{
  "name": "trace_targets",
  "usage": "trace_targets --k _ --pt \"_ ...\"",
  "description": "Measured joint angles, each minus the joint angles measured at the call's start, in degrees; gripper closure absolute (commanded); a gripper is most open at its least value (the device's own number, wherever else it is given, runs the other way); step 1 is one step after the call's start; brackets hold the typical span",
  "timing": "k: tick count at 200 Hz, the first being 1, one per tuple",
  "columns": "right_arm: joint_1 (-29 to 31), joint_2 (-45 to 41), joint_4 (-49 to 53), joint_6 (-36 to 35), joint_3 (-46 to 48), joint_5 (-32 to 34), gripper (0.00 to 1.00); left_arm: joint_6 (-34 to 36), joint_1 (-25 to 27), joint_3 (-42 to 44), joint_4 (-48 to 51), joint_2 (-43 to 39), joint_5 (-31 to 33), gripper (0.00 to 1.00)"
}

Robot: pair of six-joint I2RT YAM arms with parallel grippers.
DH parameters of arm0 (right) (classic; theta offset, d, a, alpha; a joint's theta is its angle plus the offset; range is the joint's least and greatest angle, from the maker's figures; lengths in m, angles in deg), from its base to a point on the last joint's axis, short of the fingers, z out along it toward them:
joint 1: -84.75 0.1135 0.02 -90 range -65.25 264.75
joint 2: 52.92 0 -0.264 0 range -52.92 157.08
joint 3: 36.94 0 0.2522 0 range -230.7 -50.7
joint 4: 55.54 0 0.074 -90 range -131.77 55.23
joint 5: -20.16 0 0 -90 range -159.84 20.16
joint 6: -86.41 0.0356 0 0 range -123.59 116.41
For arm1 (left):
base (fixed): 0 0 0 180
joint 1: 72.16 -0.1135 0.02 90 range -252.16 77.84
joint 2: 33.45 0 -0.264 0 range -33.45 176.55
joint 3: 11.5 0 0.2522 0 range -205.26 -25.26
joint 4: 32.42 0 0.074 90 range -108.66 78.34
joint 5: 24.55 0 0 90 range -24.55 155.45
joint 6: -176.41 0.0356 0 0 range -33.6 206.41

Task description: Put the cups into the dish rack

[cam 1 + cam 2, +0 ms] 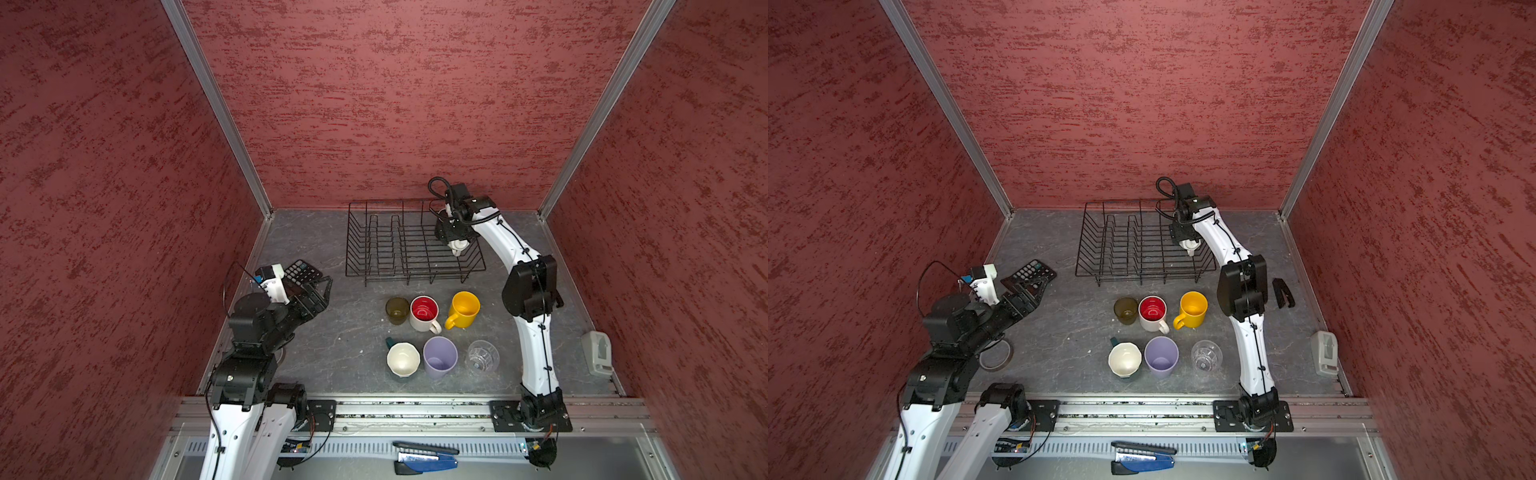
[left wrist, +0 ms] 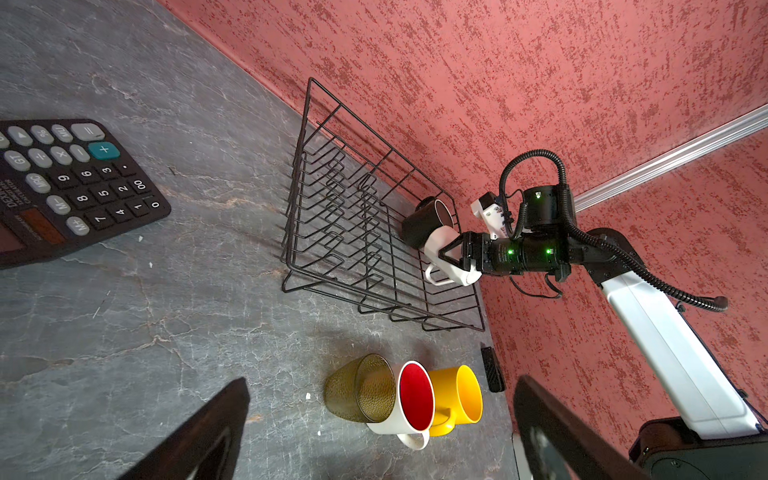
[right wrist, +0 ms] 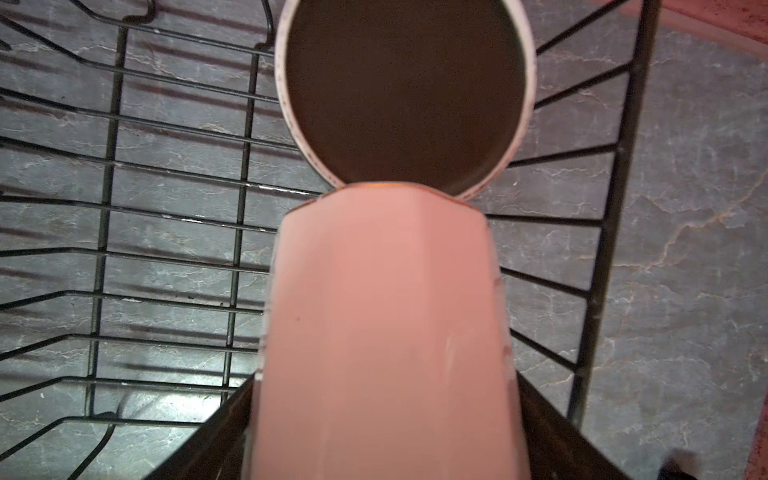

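The black wire dish rack (image 1: pixel 365 249) (image 1: pixel 1100 249) stands at the back of the table. My right gripper (image 1: pixel 455 241) (image 3: pixel 386 415) hangs over its right end, shut on a white mug (image 1: pixel 457 246) (image 2: pixel 446 253) (image 3: pixel 382 332). Just beyond, a black mug (image 2: pixel 424 224) (image 3: pixel 403 95) sits in the rack's far right corner. In front of the rack stand an olive tumbler (image 1: pixel 397 309), a red-lined white mug (image 1: pixel 424 313), a yellow mug (image 1: pixel 464 308), a teal mug (image 1: pixel 402 359), a lavender tumbler (image 1: pixel 439 357) and a clear glass (image 1: pixel 482 355). My left gripper (image 1: pixel 320 291) (image 2: pixel 380 384) is open and empty at the left.
A calculator (image 1: pixel 303 272) lies just beyond the left gripper. A tape roll (image 1: pixel 994 355) lies by the left arm. A black clip (image 1: pixel 1283 293) and a white device (image 1: pixel 597 353) sit near the right wall. A blue stapler (image 1: pixel 424 457) rests on the front ledge.
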Motion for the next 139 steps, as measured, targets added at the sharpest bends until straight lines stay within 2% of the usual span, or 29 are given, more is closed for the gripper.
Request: trace_targets --k 83,139 --pt "-0.6 2.3 0.8 -0.2 -1.9 0.1 0.97 -0.2 -0.3 0.0 0.0 0.4 0.0 0.00" --pt "-0.8 -0.7 -0.3 0.5 2.5 -1.2 1.00 -0.4 -0.3 0.0 0.0 0.3 0.0 0.01"
